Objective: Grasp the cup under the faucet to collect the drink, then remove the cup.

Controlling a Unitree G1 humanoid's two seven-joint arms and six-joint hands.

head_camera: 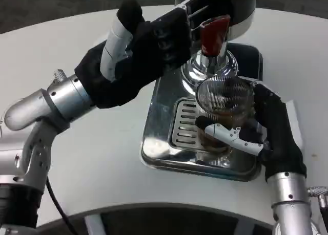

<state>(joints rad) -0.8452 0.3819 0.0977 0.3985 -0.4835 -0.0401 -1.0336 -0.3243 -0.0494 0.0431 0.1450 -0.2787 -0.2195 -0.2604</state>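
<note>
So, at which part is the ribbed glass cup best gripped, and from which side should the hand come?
Grip the ribbed glass cup around its side wall, about mid-height, coming from the robot's right, as the right hand does now. The cup stands upright on the drip tray with the faucet directly above, so its top is blocked; the left hand sits at the faucet's left.

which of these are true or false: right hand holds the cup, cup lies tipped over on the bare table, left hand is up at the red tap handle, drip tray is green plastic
1. The right hand holds the cup. True.
2. The cup lies tipped over on the bare table. False: it stands upright on the drip tray, below the faucet.
3. The left hand is up at the red tap handle. True.
4. The drip tray is green plastic. False: it is shiny metal with a slotted grate.
</note>
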